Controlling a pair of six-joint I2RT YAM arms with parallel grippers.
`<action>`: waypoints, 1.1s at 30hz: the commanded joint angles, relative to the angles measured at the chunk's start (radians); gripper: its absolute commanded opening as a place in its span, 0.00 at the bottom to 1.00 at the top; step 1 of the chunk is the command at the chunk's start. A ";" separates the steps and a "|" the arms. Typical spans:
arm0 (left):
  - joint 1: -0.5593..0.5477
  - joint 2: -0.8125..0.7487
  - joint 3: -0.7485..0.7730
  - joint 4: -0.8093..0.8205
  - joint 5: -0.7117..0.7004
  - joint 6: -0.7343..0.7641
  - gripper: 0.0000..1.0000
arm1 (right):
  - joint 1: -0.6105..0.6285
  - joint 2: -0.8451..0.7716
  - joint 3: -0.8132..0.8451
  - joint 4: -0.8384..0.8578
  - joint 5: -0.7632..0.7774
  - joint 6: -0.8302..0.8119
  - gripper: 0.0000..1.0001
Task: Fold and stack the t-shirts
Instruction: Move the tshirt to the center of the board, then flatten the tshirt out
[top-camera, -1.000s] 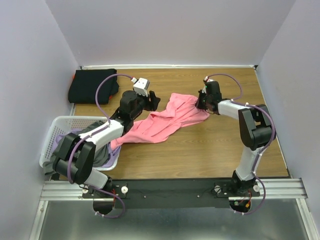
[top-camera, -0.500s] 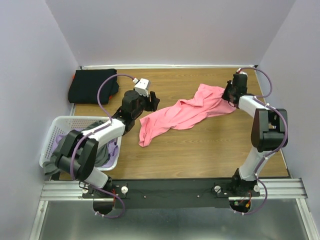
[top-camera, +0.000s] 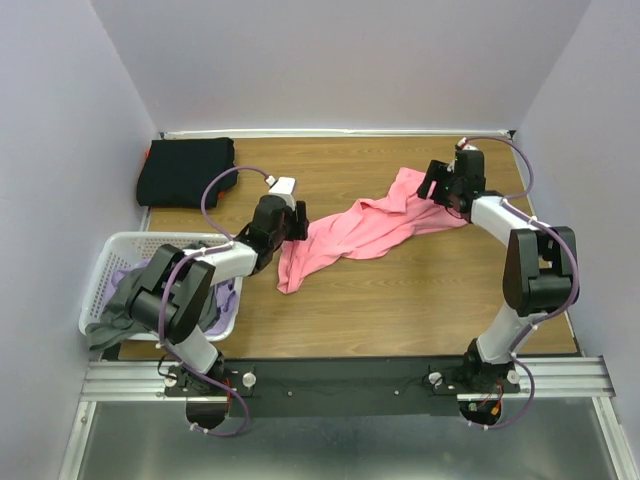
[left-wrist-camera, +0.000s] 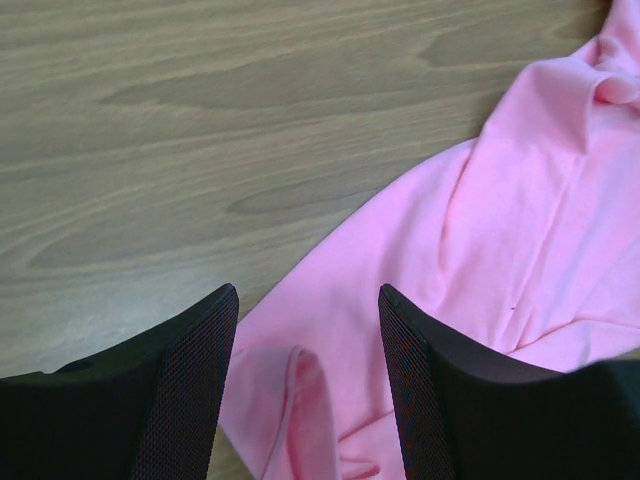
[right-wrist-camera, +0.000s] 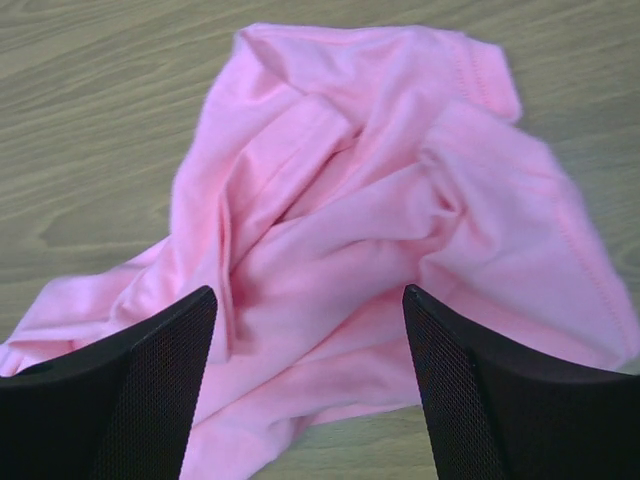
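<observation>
Nearest on the left, a white lattice basket (top-camera: 132, 241) is seen at the tabletop's (top-camera: 400, 295) near edge, and a grey t-shirt (top-camera: 120, 305) and a lavender t-shirt (top-camera: 119, 274) are heaped in it, the grey one spilling over its rim. Just beyond the basket, the left tool (left-wrist-camera: 305, 292) is held low over the near end of the pink t-shirt (top-camera: 365, 225); its fingers are spread and nothing is gripped between them. The pink t-shirt is laid out rumpled on the bare wood, stretched slantwise from near left to far right. At its far end the right tool (right-wrist-camera: 308, 292) is poised above the bunched cloth, released, with its fingers wide apart. Farthest back, in the left corner, a black t-shirt (top-camera: 185, 172) is set down folded.
</observation>
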 joint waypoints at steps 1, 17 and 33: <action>-0.005 -0.046 -0.038 -0.014 -0.109 -0.049 0.66 | 0.038 -0.040 -0.023 -0.010 -0.041 0.001 0.82; -0.005 0.018 -0.110 0.027 -0.015 -0.078 0.65 | 0.086 0.023 -0.015 -0.003 -0.086 -0.007 0.83; 0.023 0.089 0.070 0.032 0.059 -0.031 0.00 | 0.087 0.093 0.028 -0.003 -0.084 -0.008 0.83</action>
